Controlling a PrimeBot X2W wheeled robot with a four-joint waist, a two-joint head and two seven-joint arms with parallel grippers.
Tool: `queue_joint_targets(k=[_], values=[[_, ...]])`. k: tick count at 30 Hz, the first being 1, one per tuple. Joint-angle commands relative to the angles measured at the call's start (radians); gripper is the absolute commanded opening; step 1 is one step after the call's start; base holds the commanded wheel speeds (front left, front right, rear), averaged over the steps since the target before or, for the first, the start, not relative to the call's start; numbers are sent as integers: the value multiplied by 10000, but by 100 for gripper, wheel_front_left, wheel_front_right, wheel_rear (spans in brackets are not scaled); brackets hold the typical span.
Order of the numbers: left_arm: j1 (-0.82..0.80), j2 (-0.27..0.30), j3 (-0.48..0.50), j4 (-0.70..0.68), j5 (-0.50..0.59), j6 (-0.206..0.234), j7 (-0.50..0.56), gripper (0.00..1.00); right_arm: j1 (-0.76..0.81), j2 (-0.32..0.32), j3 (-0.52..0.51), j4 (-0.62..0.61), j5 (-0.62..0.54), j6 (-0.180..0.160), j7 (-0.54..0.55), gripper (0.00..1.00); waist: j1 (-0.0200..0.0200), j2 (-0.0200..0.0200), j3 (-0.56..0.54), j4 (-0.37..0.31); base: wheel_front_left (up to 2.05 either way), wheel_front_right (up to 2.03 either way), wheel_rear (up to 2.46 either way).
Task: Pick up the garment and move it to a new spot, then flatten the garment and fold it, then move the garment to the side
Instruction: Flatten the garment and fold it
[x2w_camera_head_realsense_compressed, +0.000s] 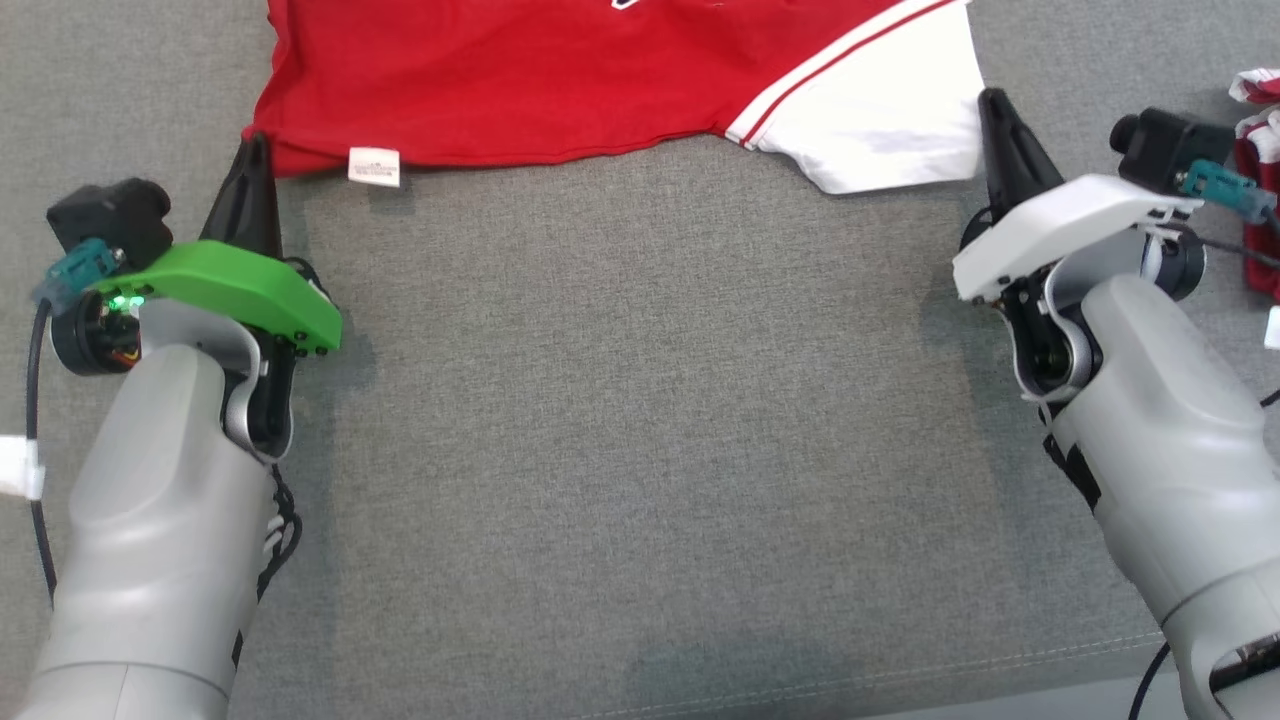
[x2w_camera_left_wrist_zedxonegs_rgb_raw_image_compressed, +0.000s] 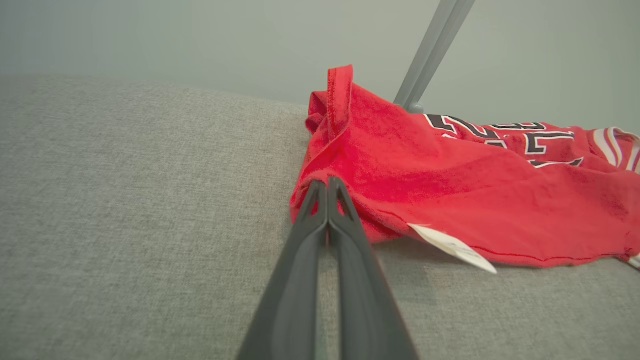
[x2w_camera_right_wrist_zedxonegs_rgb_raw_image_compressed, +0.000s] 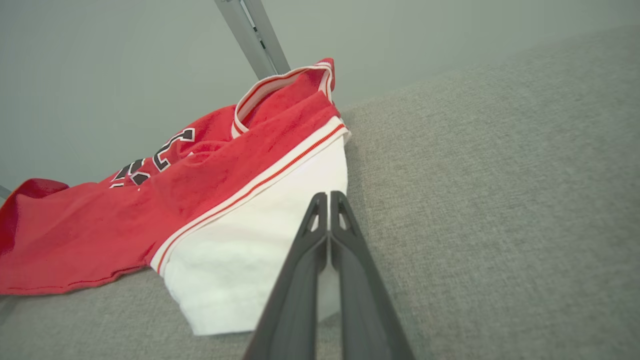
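Red jersey (x2w_camera_head_realsense_compressed: 560, 80) with a white sleeve (x2w_camera_head_realsense_compressed: 890, 130) spread on the far side of the grey fabric-covered desk (x2w_camera_head_realsense_compressed: 640, 400), left gripper (x2w_camera_head_realsense_compressed: 255, 145) jaws together at its hem corner near a white label (x2w_camera_head_realsense_compressed: 374, 166), right gripper (x2w_camera_head_realsense_compressed: 990, 100) jaws together against the sleeve's edge

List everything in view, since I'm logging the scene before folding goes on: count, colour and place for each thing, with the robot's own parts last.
garment: one, red with a white sleeve and black lettering, far side of the surface
label: one, white, at the garment's near hem, towards its left end
fabric surface: one, grey, under everything
post: one, grey metal, behind the garment
other cloth: one bundle, red and white, right edge of the head view
left gripper: one, dark fingers, green cover, shut, tips at the garment's near left corner
right gripper: one, dark fingers, white cover, shut, tips at the white sleeve's edge
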Motion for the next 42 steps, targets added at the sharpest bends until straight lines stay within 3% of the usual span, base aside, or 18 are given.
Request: queue_joint_targets(k=[1,5,14,18,23,32,37,42], values=[[497,173,-27,-286,-128,-20,-21,0,547,-165,80,-302,129,-2,-32,0,0,0,-223,-21,0,0,0],[1572,528,-241,-1099,-165,-21,-20,0,1794,-493,311,-1299,471,-2,-32,0,0,0,-701,-5,0,0,0],[4165,1346,-354,-2921,-126,33,-17,0,5035,-1098,-173,-3363,1093,-3,120,0,0,0,-1639,-69,0,0,0],[5644,1655,-276,-4325,-228,576,371,0,6660,-1193,-687,-4523,1081,-3,713,0,0,0,-2004,-142,0,0,0],[7669,1918,24,-6774,-519,1659,1169,0,8651,-940,-1732,-6281,582,-3,1891,0,0,0,-2276,-222,0,0,0],[10474,2118,398,-10052,-847,3471,2477,0,11336,274,-3701,-9072,-966,-3,4681,0,0,0,-2454,-243,0,0,0],[11211,2249,324,-11067,-816,4058,3249,0,12034,868,-4591,-10013,-1707,-3,6140,0,0,0,-2470,-200,0,0,0],[10927,2355,133,-11368,-708,4081,3610,0,11690,1226,-4881,-10469,-2178,-3,6931,0,0,0,-2372,-159,0,0,0]])
